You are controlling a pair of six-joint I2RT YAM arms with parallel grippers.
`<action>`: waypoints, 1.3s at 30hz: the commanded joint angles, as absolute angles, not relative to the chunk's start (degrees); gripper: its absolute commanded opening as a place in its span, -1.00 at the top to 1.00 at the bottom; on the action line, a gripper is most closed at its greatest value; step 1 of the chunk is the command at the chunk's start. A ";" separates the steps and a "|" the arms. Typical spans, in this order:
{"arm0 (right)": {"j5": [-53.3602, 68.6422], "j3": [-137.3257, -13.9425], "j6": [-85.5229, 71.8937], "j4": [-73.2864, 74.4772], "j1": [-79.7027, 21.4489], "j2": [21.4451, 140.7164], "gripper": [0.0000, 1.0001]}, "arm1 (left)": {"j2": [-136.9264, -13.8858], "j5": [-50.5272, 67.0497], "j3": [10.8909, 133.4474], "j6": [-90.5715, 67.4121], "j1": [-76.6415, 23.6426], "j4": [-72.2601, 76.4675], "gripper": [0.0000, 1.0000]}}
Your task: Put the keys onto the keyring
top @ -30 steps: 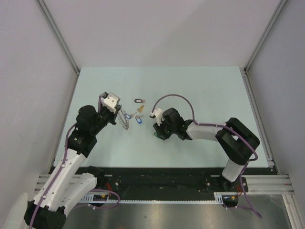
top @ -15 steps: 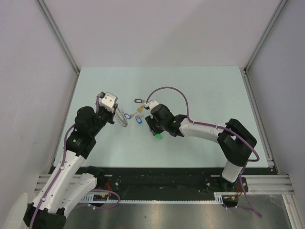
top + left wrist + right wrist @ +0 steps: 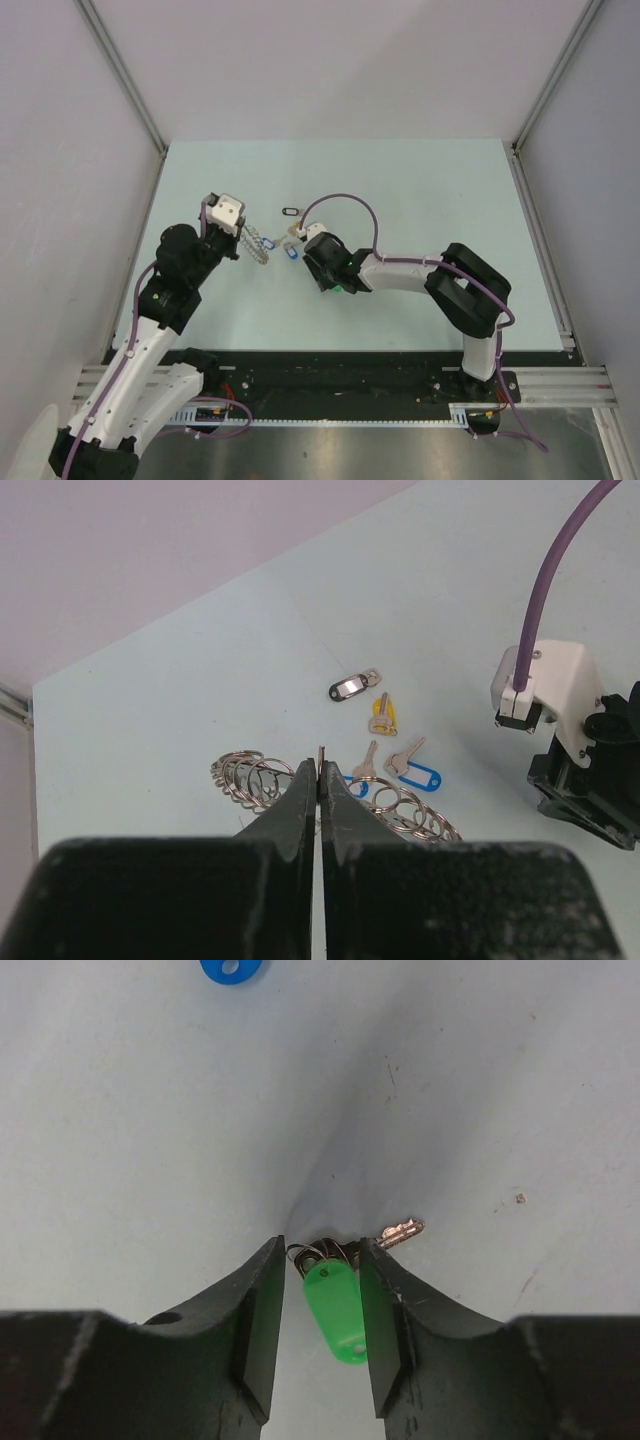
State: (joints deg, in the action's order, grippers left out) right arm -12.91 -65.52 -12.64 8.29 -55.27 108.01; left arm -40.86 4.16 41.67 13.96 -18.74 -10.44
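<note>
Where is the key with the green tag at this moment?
In the right wrist view the green-tagged key lies on the table between the jaws of the right gripper; from above it sits right of the keyring.

bright, even light; a soft grey shadow spreads ahead of the right claw point(image 3: 322, 1255), its near base blurred.

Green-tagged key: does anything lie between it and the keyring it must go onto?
Yes. A blue-tagged key lies roughly between the green-tagged key and the keyring. The right tool straddles the green-tagged key with nothing in between.
</note>
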 commanded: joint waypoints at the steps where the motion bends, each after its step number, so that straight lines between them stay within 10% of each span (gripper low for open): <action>1: -15.12 -68.20 -11.25 7.90 -55.63 107.93 0.26 | -39.99 3.87 41.75 13.54 -18.81 -6.77 0.99; 6: -13.28 -68.20 -12.21 8.88 -54.50 106.79 0.76 | -40.17 4.22 41.75 13.62 -18.81 -6.77 0.99; 14: -7.30 -62.08 -20.38 5.81 -49.67 100.22 1.00 | -40.43 4.39 41.84 13.62 -18.81 -6.94 0.99; 33: -3.79 -46.41 -24.17 -2.17 -50.36 89.21 1.00 | -40.87 5.19 42.10 13.62 -18.81 -7.29 0.99; 39: -0.62 -46.41 -19.61 -2.99 -50.45 86.58 0.44 | -40.78 5.10 42.01 13.62 -18.81 -7.29 0.99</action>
State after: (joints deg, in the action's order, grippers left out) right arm -2.70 -46.13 -23.03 0.84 -50.41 90.78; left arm -41.25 4.67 41.67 13.96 -18.74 -10.46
